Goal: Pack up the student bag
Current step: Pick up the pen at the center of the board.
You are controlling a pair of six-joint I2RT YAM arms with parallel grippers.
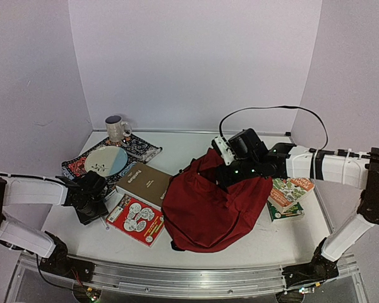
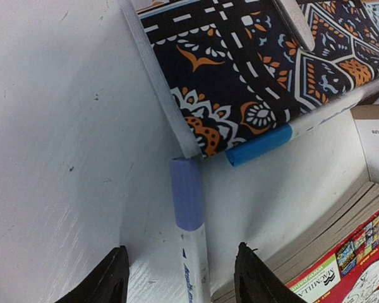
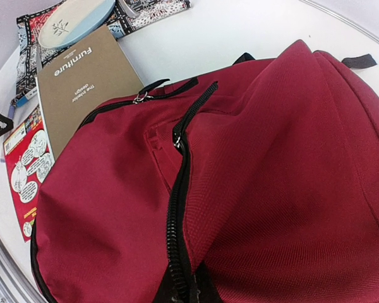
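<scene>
The student bag [image 1: 208, 208] is by far the biggest thing here. It is slumped in a dark red heap on the white table [image 1: 252, 249], right of centre. Its top edge rises to the right gripper [image 1: 230, 165], whose fingers are together, apparently pinching fabric near the zip, though the wrist view is too close to be sure.

Packing looks barely begun, as everything else lies outside the bag. A brown book [image 1: 145, 183] and a red cartoon-covered book [image 1: 136, 219] lie just left of it, and a small stack of books [image 1: 289, 194] is at its right. A patterned cloth [image 1: 139, 150] at the far left carries a plate [image 1: 106, 161], with a mug [image 1: 117, 129] behind.

Two pens are the smallest things – a blue-capped pen [image 2: 259, 146] at the cloth's edge and a lilac-capped pen [image 2: 191, 240]. The left gripper [image 2: 183, 281] has its fingers apart on either side of the lilac-capped pen, not yet clamped on it.
</scene>
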